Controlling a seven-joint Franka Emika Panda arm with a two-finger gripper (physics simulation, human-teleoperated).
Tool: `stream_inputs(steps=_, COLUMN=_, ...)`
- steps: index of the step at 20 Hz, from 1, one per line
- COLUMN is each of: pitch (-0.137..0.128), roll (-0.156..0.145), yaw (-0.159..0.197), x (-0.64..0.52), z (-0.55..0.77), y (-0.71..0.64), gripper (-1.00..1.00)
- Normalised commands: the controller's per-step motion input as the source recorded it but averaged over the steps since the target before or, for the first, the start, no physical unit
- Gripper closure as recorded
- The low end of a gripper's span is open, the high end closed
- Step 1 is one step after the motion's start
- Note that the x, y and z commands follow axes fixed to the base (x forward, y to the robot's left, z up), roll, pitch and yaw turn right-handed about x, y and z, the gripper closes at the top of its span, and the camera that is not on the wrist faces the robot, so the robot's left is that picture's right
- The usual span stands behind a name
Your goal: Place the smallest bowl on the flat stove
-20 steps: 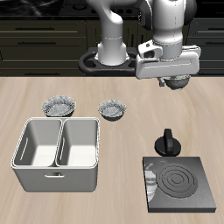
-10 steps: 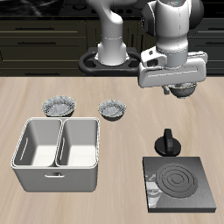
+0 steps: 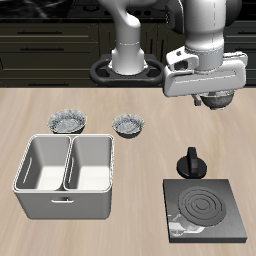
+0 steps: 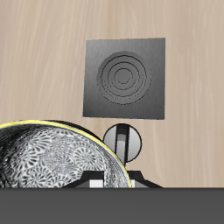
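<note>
While clamped on the smallest bowl (image 4: 57,166), gripper (image 3: 213,99) now higher, shifted sideways (carry underway); flat stove (image 3: 205,209) below, awaiting descent.

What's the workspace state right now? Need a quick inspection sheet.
Surface: wooden table, nothing spilled.
Job's things: smallest bowl held in the tool above the table; flat stove near the front edge, burner bare.
Clutter: wider bowl and second wider bowl farther back; grey two-compartment bin, looks empty.
Tool: shut on the bowl, farther back than the stove.
Cables: nothing seen.
Surroundings: dark cabinets behind.
</note>
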Motion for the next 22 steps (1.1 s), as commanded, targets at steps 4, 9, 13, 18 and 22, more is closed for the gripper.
stream_inputs(steps=4, pitch=0.003, roll=-0.026, yaw=-0.012, x=0.37, z=0.05, y=-0.07, gripper=1.00)
stream_inputs(steps=9, pitch=-0.037, roll=-0.016, yaw=-0.006, x=0.32, z=0.04, y=-0.08, gripper=1.00)
stream_inputs(steps=13, pitch=-0.043, roll=-0.021, yaw=-0.010, x=0.19, z=0.11, y=-0.06, gripper=1.00)
stream_inputs(steps=18, pitch=-0.003, roll=-0.023, yaw=0.005, x=0.18, z=0.07, y=-0.02, gripper=1.00)
stream_inputs(steps=22, pitch=-0.008, roll=0.001, yaw=0.010, x=0.20, z=0.06, y=0.03, gripper=1.00)
